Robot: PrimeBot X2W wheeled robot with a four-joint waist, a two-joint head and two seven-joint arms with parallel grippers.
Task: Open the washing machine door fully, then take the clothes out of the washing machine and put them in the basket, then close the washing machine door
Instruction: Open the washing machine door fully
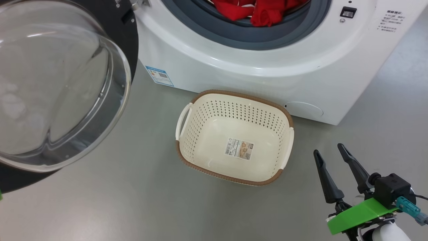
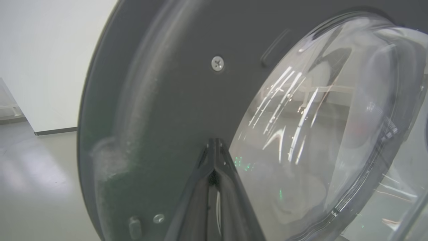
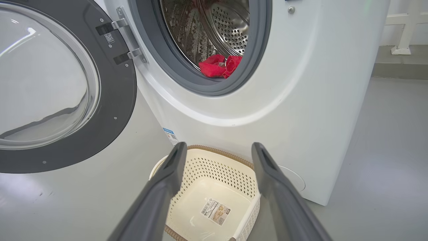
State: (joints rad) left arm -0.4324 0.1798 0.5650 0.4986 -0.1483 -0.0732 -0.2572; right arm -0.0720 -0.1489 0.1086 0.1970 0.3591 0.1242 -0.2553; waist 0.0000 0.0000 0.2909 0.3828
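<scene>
The left gripper [image 2: 215,143] has its fingers [image 2: 197,194] pressed together with nothing between them. The tips lie at the dark inner ring of the washing machine door [image 2: 167,83]; contact cannot be confirmed. The right gripper [image 1: 328,149] has its fingers [image 3: 157,201] spread wide and empty. It hangs above the floor [image 1: 133,201] in front of the washing machine [image 1: 267,80], farther from the machine than the basket [image 1: 234,93]. The door hangs on hinges at the left of the machine's opening and is swung well out. It is rigid and probably heavy, and its glass bowl looks slick. Push on the ring near the glass, not on the glass itself. The clothes [image 1: 260,11] lie inside the machine, bunched low at the front of the drum against the grey gasket. They are soft, limp and probably light. A pinch will likely gather only part of a garment, and the remainder will trail. Take hold at the raised fold nearest the gasket, with the fingers closing across a thick bunch. Expect drag over the rubber lip, and expect one garment to pull another along. The basket sits on the floor just in front of the machine's base, below the opening, open side up. It is thin plastic and probably light, so a knock could slide it.
</scene>
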